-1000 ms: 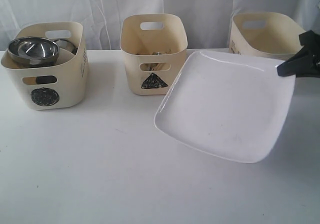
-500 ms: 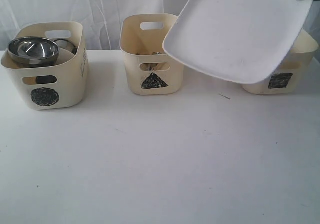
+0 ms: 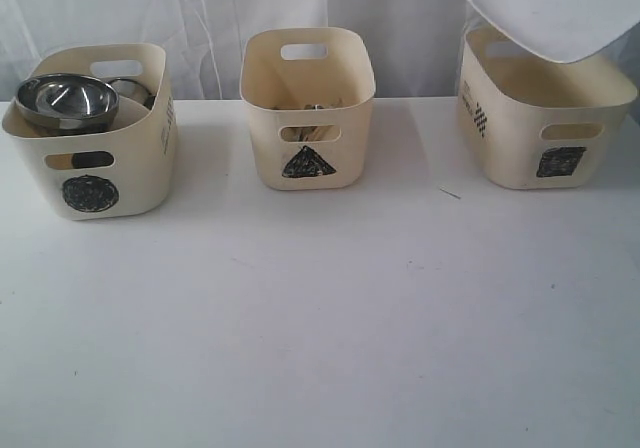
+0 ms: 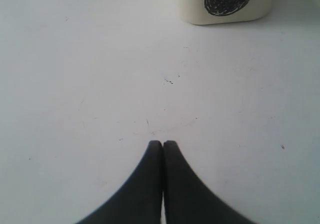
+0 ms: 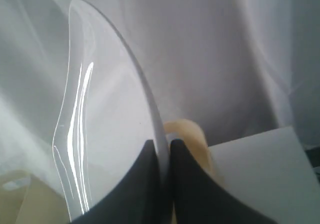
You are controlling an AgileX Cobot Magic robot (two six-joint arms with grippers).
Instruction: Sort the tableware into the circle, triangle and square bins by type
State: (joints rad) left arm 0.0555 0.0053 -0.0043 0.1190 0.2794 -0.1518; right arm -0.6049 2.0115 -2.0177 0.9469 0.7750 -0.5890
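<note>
The plate (image 3: 560,13) hangs in the air at the far right, tilted over the square bin (image 3: 545,118), its upper part cut off by the picture's edge. Whether its low edge touches the bin's far rim cannot be told. In the right wrist view its thin rim sits between the two black fingers of the right pincer (image 5: 162,143). The fingers are closed almost together and clamp that rim. The plate is white and glossy, with rounded corners and a shallow curved lip that catches streaks of light.

The cream bin beneath it has a handle slot and a black square on its near wall. The triangle bin (image 3: 307,108) stands in the middle with cutlery dimly seen inside. The circle bin (image 3: 95,168) on the left holds a steel bowl (image 3: 65,100). The left pincer (image 4: 162,144) is pressed fully together and holds nothing, above the bare table (image 3: 300,308) near the circle bin.
</note>
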